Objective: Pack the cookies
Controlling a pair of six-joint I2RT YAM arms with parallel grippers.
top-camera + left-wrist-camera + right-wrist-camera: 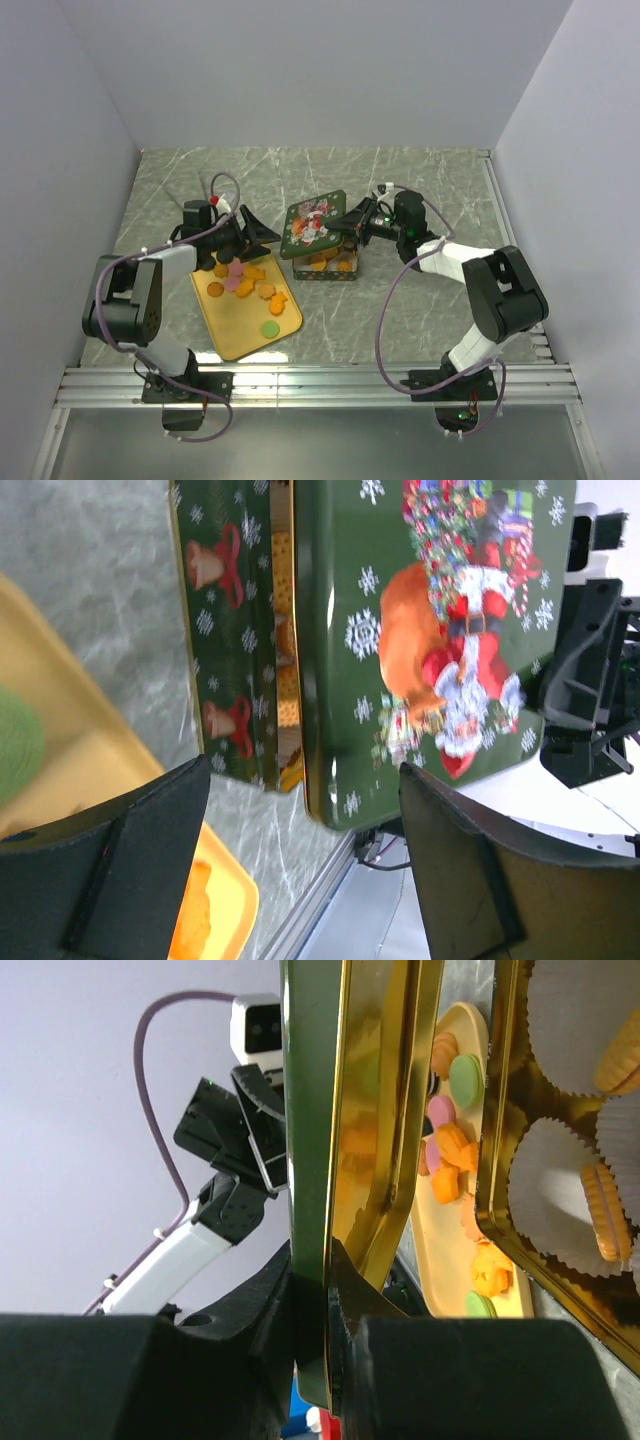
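Cookies (243, 285) lie mostly on the tray (238, 340) at near left; a few are seen in the tin (326, 270). The lid (312, 222) is clamped by its edge in the right pincer (350, 226) and tilted over the tin. The left pincer (260, 232) is spread, empty, just left of it. The lid is best held steady, clear of the opening.

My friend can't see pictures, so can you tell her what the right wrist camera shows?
The right gripper pinches the edge of a green tin lid, gold inside. Beside it, the open tin holds cookies in white paper cups, with more on a yellow tray.
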